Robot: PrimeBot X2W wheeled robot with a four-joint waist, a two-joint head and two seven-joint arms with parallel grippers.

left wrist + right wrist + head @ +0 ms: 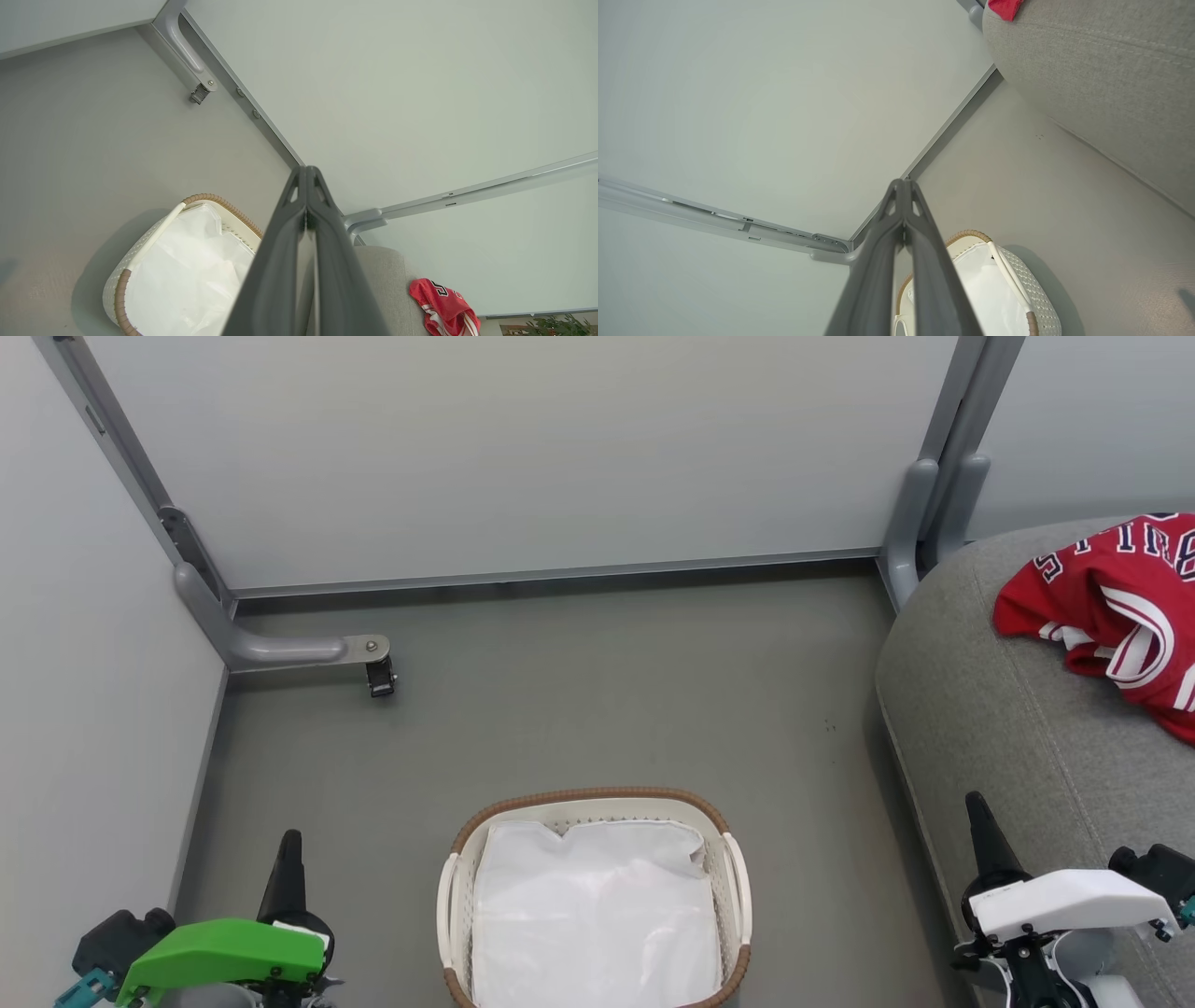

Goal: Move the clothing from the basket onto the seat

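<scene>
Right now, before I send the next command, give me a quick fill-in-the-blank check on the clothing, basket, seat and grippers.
1. The ____ clothing lies on the grey seat.
2. The basket holds a ____ sheet.
3. The left gripper and the right gripper are both ____, holding nothing.
4. The seat stands to the robot's ____ of the basket.
Missing words: red; white; shut; right.

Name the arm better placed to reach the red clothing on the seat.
Right, probably. The right claw sits beside the seat, on the same side as the clothing; the left claw is beyond the basket, farther off. Both are shut.
</scene>
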